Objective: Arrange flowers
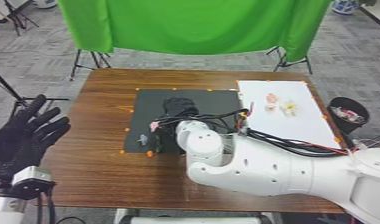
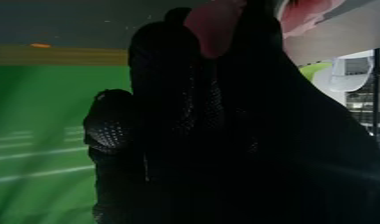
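In the head view the right hand is over the black mat, partly hidden by its wrist and cables. Beside it shows a pink flower, and a grey-blue flower lies lower on the mat. The right wrist view has the right hand curled, with a pink petal pinched between fingers and thumb; more pink-red petals show beyond the thumb. Over the table's left edge, the left hand is open with fingers spread.
On the white sheet at the right lie pink flowers and a white-yellow flower. A dark bin stands off the table's right side. The right arm crosses the front right of the wooden table.
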You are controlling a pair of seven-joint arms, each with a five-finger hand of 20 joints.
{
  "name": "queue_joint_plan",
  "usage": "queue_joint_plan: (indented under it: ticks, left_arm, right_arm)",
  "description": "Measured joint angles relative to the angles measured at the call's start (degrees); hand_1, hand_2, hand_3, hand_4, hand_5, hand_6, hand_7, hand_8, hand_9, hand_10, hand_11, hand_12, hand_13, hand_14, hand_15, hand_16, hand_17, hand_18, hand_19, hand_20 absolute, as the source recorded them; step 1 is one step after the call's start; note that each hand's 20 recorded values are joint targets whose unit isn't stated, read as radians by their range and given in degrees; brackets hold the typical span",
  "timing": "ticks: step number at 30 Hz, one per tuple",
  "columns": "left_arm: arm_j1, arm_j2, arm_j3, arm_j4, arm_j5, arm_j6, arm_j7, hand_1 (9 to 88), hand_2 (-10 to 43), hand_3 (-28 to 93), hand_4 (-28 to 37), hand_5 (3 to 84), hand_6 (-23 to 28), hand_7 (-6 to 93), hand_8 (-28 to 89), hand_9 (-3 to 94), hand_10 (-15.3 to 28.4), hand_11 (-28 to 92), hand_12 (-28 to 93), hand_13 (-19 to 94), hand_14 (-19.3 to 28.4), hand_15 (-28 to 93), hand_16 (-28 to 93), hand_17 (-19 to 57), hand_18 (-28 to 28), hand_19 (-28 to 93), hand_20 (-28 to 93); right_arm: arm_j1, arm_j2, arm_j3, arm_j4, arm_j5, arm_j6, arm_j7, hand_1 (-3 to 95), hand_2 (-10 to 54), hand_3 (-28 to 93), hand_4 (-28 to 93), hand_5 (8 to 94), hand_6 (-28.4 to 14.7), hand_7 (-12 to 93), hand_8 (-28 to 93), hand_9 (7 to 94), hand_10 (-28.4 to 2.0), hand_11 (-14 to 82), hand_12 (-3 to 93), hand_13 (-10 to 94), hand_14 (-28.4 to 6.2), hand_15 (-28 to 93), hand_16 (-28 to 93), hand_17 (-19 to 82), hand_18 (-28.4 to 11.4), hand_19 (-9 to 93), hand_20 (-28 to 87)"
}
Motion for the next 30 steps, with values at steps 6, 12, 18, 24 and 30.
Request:
queue_joint_plan:
  ticks: [6, 12, 18, 24, 30]
  left_arm:
    - [0.0, 0.12, 0.23, 0.00, -0.05, -0.02, 0.07, 30.6, 6.6, 63, -17.9, 33.3, 8.2, 6.2, -6, 27.7, 18.8, 22, 12, 20, 28.0, 54, -11, -5.3, 28.4, 57, -6]
    - [0.1, 0.12, 0.24, 0.00, -0.03, -0.07, 0.05, 30.7, 6.5, 63, -17.9, 33.4, 8.2, 6.1, -6, 27.6, 18.9, 22, 12, 20, 28.0, 54, -11, -5.3, 28.4, 57, -6]
    - [0.0, 0.00, 0.25, -0.01, 0.10, -0.19, -0.36, 30.7, 6.4, 63, -17.9, 33.4, 8.2, 6.2, -6, 27.6, 18.9, 22, 12, 20, 28.0, 54, -11, -5.3, 28.4, 57, -7]
    - [0.0, -0.16, 0.25, -0.01, 0.21, -0.27, -0.78, 30.8, 6.1, 63, -17.7, 33.4, 8.2, 6.1, -6, 27.7, 18.9, 22, 12, 20, 28.0, 54, -11, -5.3, 28.4, 57, -7]
    - [0.1, -0.38, 0.26, -0.01, 0.36, -0.36, -0.95, 30.9, 6.0, 63, -17.7, 33.4, 8.2, 6.1, -6, 27.7, 18.9, 22, 12, 20, 27.9, 54, -11, -5.3, 28.4, 58, -7]
  right_arm:
    - [0.5, -0.1, -0.8, 0.3, -0.3, -0.5, 1.3, 53.3, -9.5, 75, -27, 66.6, -3.5, 19, 1, 77.6, -12.7, 13.1, 24.4, 79, -5.0, 61, 16, 52, -14.7, 93, 25]
    - [-0.4, -0.1, 1.4, 0.0, -0.2, -5.6, 1.7, 52.2, -9.5, 77, -26, 60.0, -5.0, 18, -11, 68.1, -16.5, 21.7, 16.5, 74, -5.0, 63, 18, 50, -15.3, 93, 24]
    - [-1.7, -0.2, 4.2, -0.7, 1.5, -10.0, 2.2, 50.6, -9.5, 76, -26, 56.5, -6.6, 16, -11, 63.8, -18.4, 22.2, 15.4, 70, -7.4, 65, 18, 50, -15.4, 93, 24]
    - [-2.3, -0.4, 5.6, -1.7, 3.3, -10.7, 2.3, 48.8, -9.5, 77, -26, 54.6, -8.3, 15, -10, 60.3, -20.2, 21.7, 15.4, 68, -9.3, 68, 16, 50, -15.7, 93, 24]
    - [-2.7, -0.8, 7.1, -2.6, 5.3, -12.3, 2.9, 49.5, -9.5, 77, -27, 52.5, -10.4, 13, -9, 56.5, -21.9, 21.5, 15.5, 65, -10.2, 70, 16, 49, -16.2, 93, 23]
